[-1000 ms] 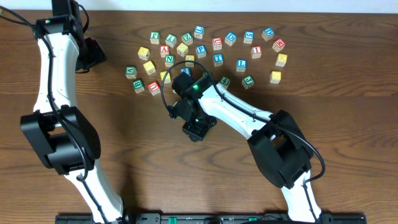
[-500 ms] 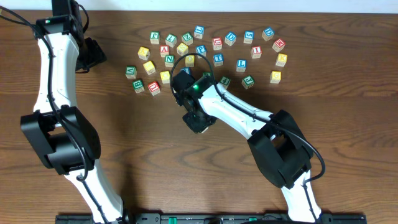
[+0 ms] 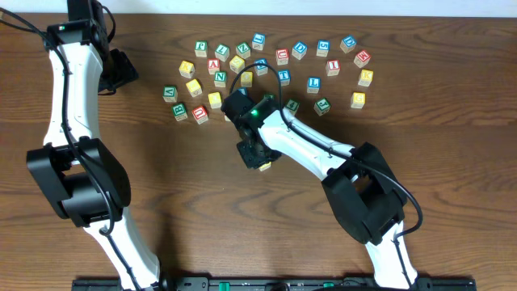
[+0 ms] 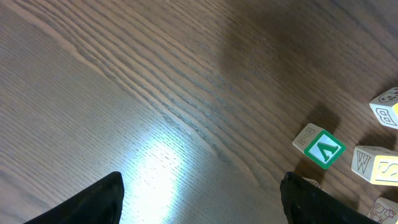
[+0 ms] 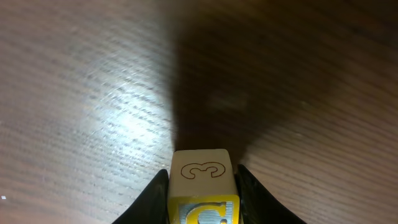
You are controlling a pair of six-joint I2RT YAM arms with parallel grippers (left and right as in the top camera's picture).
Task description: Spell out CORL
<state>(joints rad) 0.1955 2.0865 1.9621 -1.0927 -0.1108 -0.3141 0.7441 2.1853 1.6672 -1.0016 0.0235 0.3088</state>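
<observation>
My right gripper (image 3: 261, 162) is shut on a yellow-edged C block (image 5: 203, 186), whose side face shows an outlined 3; it hangs above bare wood in front of the block cluster. In the overhead view only a yellow corner of the block (image 3: 262, 166) shows under the gripper. The other letter blocks (image 3: 266, 69) lie scattered at the far middle of the table. My left gripper (image 4: 199, 199) is open and empty at the far left, over bare wood, with a green block (image 4: 321, 148) to its right.
In the left wrist view more blocks (image 4: 375, 165) lie at the right edge. The left arm (image 3: 69, 97) runs along the left side. The right arm (image 3: 323, 158) crosses from lower right toward the middle of the wooden table (image 3: 202, 210).
My right gripper has moved toward the far side with the block in it. The left arm has not moved.
</observation>
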